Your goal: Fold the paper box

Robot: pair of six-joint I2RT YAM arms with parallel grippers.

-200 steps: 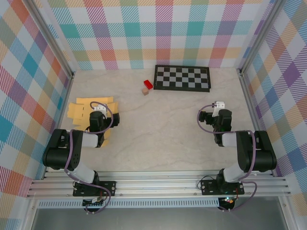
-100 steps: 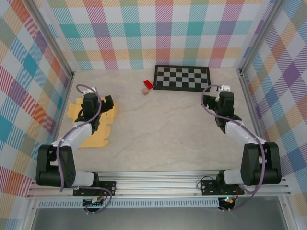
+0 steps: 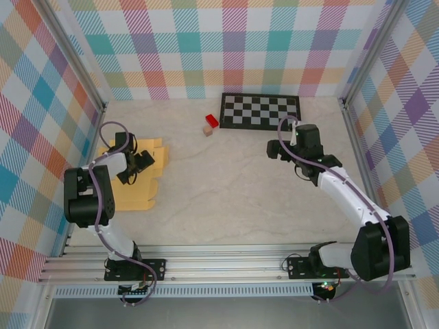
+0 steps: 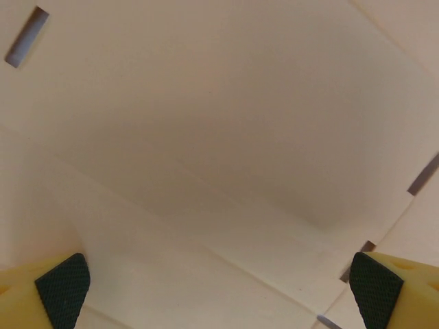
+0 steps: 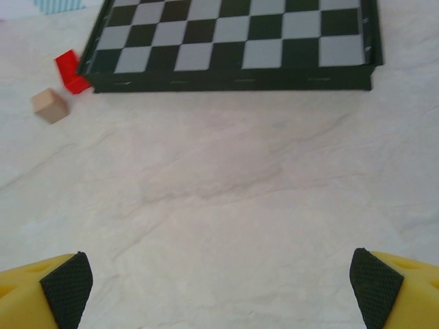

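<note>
Overhead view of a pale, marble-patterned table (image 3: 226, 192) enclosed by walls (image 3: 226, 41) printed in pastel plaid, with a metal rail (image 3: 226, 264) along the bottom edge of the frame. Two black-and-white robot arms rise from that rail: the left arm (image 3: 96, 192) at lower left, the right arm (image 3: 346, 195) at lower right. One paper box (image 3: 134, 195), a flat yellow-orange card cut-out with flaps and slots, lies unfolded at the left of the frame near the left wall. The left gripper (image 4: 219, 284) is over the card's upper part, its two pads spread wide to either edge of its wrist view, with card filling the space between them; whether it touches the card cannot be told. The right gripper (image 5: 219, 288) is at upper right, jaws equally wide and holding nothing, over bare table just below the mat. One black-and-white checkerboard mat (image 3: 260, 112) lies at the top centre against the back wall. Two small blocks sit beside the mat's left end: one red block (image 3: 211, 120) touching its corner, and one tan block (image 3: 206, 129) just below the red.
</note>
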